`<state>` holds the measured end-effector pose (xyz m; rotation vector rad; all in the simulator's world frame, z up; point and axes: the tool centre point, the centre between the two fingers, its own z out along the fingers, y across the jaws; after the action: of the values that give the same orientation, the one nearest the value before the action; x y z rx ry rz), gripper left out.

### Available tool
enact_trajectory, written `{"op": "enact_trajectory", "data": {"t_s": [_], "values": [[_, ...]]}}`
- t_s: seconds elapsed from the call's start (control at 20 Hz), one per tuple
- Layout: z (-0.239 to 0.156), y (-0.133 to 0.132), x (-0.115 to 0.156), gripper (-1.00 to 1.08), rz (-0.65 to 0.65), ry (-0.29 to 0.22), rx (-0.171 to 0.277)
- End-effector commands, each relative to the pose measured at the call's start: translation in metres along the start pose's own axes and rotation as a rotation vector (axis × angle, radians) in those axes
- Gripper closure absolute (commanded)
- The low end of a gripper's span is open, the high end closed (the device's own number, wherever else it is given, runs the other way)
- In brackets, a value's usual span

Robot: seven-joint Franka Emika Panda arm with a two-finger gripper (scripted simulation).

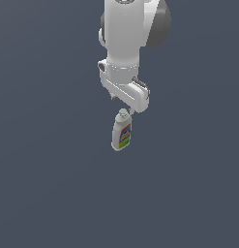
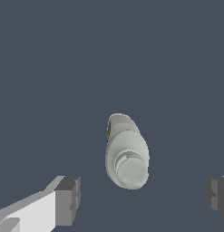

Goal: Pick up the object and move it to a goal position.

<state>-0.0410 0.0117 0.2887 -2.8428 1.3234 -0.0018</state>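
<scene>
The white cleanser bottle has a tapered capped neck and a label banded red, blue, yellow and green. In the exterior view it sits just below the arm's hand, with its cap toward the hand. My gripper is right at the cap end, and the hand mostly hides its fingers there. In the wrist view the bottle shows cap-first, between and beyond the two grey fingertips. The gripper is open wide and empty, and neither pad touches the bottle.
A plain dark grey-blue surface fills both views. The white arm takes up the upper middle of the exterior view. No goal marker or other object shows.
</scene>
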Motion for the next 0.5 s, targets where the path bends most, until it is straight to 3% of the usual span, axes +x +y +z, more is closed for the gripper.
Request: {"op": "enact_trajectory", "data": {"t_s": [0.0,0.45], "values": [[0.0024,-0.0015,0.0,-0.92,0.05,0.001,-0.002],[0.0076,-0.0045,-0.0002,-0.92,0.155,0.002,-0.005]]}}
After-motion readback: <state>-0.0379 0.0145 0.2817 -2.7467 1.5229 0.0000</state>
